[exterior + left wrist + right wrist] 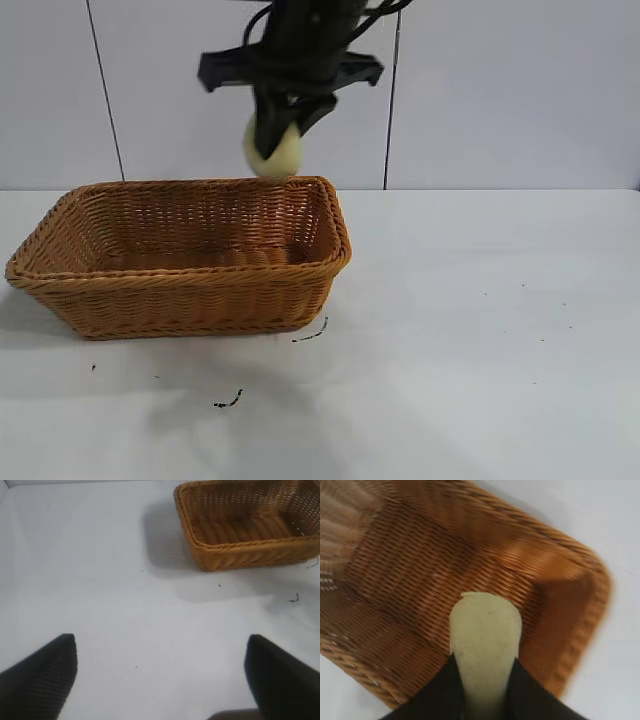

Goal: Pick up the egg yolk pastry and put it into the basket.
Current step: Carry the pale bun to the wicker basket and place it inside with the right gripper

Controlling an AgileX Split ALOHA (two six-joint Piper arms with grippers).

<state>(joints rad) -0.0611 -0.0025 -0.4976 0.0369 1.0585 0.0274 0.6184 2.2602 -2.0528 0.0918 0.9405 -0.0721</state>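
The egg yolk pastry (275, 152), a pale yellow-cream puck, is held on edge in my right gripper (279, 128), which is shut on it above the back right part of the basket (60, 280). In the right wrist view the pastry (486, 630) sits between the two black fingers, over the woven floor of the basket (405, 565). The basket is orange-brown wicker and holds nothing. My left gripper (160, 675) is open and empty, over bare table away from the basket (240, 555).
White table (480, 330) all round the basket, with a few small dark specks (228, 402) in front of it. A pale wall stands behind.
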